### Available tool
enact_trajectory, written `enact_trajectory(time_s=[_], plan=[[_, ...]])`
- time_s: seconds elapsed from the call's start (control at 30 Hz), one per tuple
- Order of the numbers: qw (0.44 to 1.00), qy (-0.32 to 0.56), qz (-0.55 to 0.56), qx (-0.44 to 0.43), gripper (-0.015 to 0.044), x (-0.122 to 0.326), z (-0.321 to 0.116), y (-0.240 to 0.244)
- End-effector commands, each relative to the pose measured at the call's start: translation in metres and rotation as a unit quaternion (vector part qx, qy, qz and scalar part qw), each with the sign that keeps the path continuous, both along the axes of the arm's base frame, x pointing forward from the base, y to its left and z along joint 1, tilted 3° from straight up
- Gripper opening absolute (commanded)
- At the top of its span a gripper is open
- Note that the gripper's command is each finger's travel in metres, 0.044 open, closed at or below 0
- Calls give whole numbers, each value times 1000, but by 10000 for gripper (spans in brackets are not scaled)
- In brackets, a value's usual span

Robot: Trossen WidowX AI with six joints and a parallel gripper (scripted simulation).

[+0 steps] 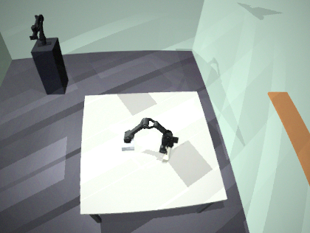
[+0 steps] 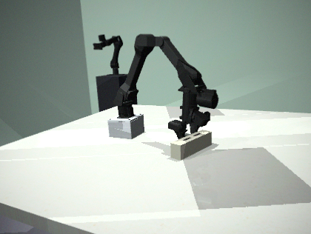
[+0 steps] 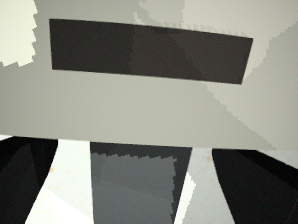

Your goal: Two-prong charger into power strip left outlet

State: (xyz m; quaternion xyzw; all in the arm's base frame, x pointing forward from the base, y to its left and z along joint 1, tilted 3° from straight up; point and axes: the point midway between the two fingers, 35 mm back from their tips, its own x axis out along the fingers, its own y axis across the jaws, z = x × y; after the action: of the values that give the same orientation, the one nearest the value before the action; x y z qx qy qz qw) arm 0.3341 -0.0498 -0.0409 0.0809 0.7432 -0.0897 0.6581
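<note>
The beige power strip [image 1: 166, 158] [image 2: 192, 147] [image 3: 140, 107] lies on the table, with dark recesses in its top; one dark recess [image 3: 145, 52] fills the upper part of the wrist view. My gripper [image 2: 187, 134] [image 3: 137, 140] is open, low at the strip, pointing down. The grey charger body [image 3: 132, 192] stands between the fingers, with a gap on each side. Its upper end and the fingertips meet the strip's lower edge in the wrist view. The prongs are hidden, and I cannot tell whether they are in an outlet. The charger cannot be made out in the top and exterior views.
The arm's grey base block [image 1: 128, 149] [image 2: 126, 127] stands on the white table [image 1: 111, 184] [image 2: 111, 185], left of the strip. A second arm [image 1: 40, 27] [image 2: 116, 55] stands on a dark pedestal [image 1: 52, 70] [image 2: 107, 90] beyond the table. An orange bar [image 1: 291, 125] is at the right.
</note>
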Motion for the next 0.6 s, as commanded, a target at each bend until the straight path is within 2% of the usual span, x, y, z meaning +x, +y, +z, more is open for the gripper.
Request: enact_trajectory(time_s=[0.0,0.57], plan=[[1000,-1,0,0,440,0,0,0],[1000,-6,0,-1,440,-4,0,1]])
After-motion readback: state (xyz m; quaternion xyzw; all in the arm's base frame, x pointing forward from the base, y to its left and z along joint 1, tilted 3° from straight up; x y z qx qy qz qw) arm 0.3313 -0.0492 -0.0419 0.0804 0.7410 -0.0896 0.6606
